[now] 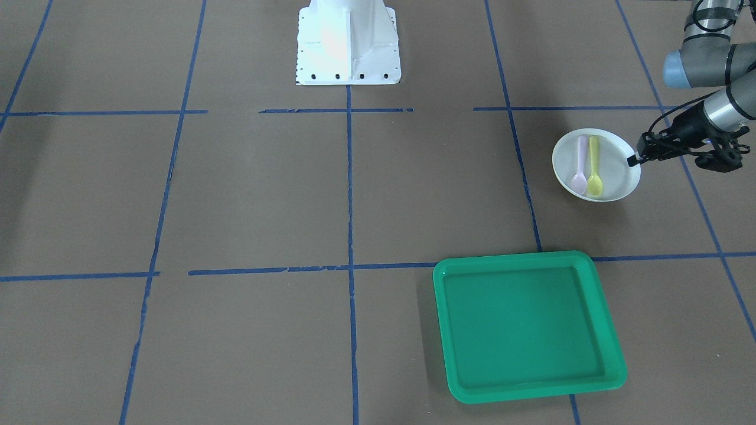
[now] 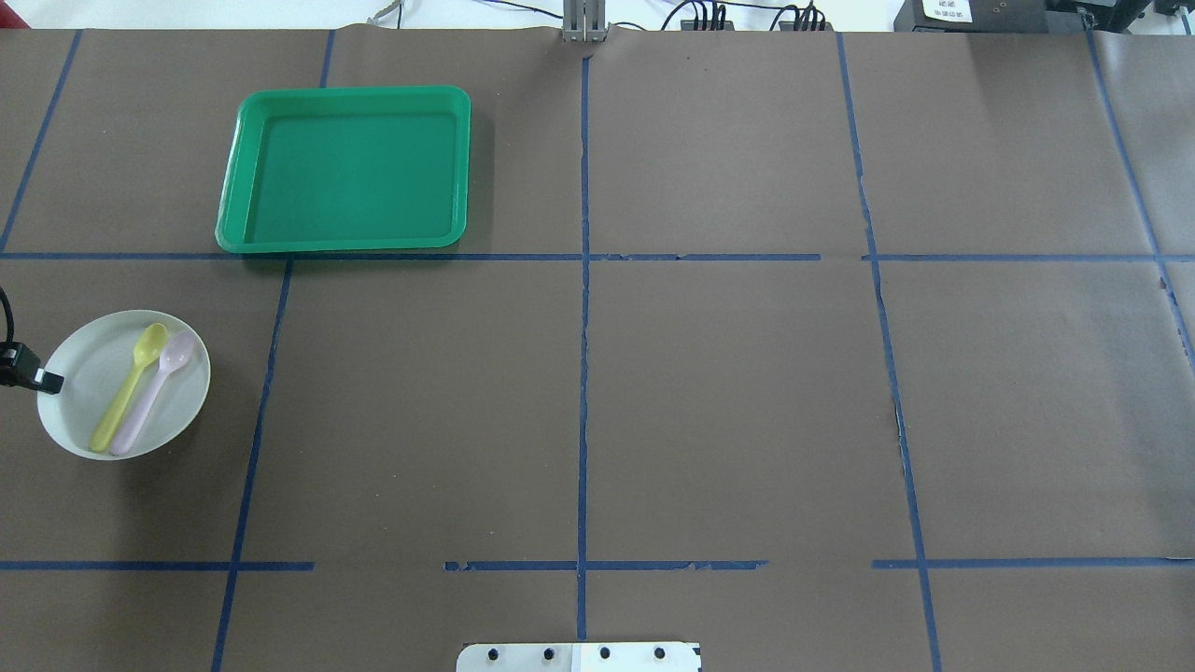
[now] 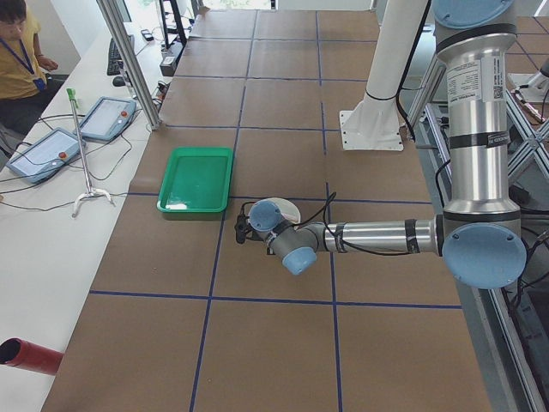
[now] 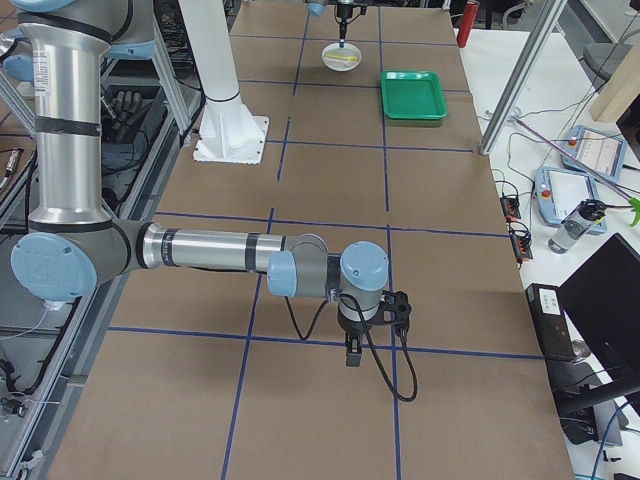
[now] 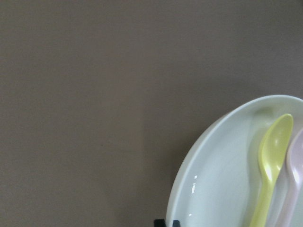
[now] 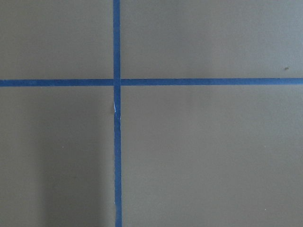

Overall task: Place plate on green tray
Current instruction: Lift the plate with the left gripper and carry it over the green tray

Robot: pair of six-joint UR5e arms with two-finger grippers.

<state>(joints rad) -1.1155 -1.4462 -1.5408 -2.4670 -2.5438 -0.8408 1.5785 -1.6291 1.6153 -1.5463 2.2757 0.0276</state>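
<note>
The white plate (image 1: 614, 162) bears a pink spoon (image 1: 580, 168) and a yellow spoon (image 1: 594, 168); it sits at the table's left side in the overhead view (image 2: 89, 369). My left gripper (image 1: 635, 158) is shut on the plate's outer rim, also seen from overhead (image 2: 45, 380). The left wrist view shows the plate (image 5: 222, 179) and two fingertips (image 5: 165, 222) at its edge. The green tray (image 1: 514, 258) lies empty, apart from the plate, farther from the robot (image 2: 345, 91). My right gripper (image 4: 352, 350) hangs over bare table at the far right; it is open.
The table is brown paper with a blue tape grid (image 2: 583, 373). The robot's white base (image 1: 348, 44) stands at the table's near edge. Operator tablets and a stand (image 3: 86, 154) sit beyond the table's far edge.
</note>
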